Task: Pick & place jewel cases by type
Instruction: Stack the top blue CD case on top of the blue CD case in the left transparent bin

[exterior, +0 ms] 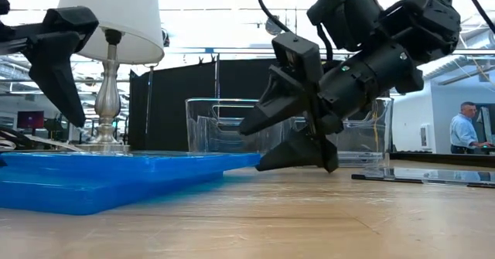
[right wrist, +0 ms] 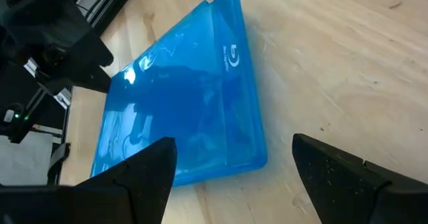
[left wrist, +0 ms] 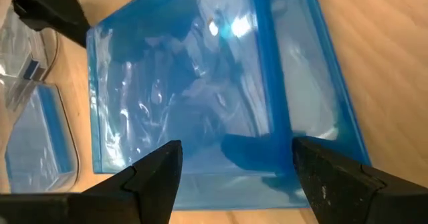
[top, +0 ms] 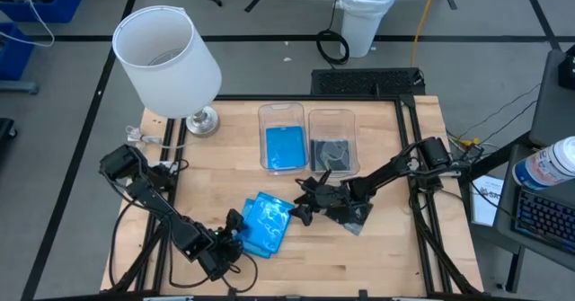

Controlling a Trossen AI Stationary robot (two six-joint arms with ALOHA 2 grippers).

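Stretched low from the table's right edge toward its middle, right gripper (top: 304, 204) hovering just beside the far-right corner of the blue jewel cases (top: 264, 223), fingers (right wrist: 137, 177) spread wide and empty. Reaching in from the front-left corner, left gripper (top: 235, 232) at the stack's opposite edge, fingers (left wrist: 150, 177) likewise wide apart, flanking the edge of the top case without closing on it. Stacked slightly askew on the wooden table (top: 386, 256), front of centre. Behind them, two clear bins (top: 308, 139) side by side: another blue case (top: 285, 146) lying in the left one, a dark case (top: 331, 153) in the right one. One more dark case (top: 355, 217) flat on the wood beneath the right arm. White-shaded lamp (top: 167, 54) at the far-left corner.
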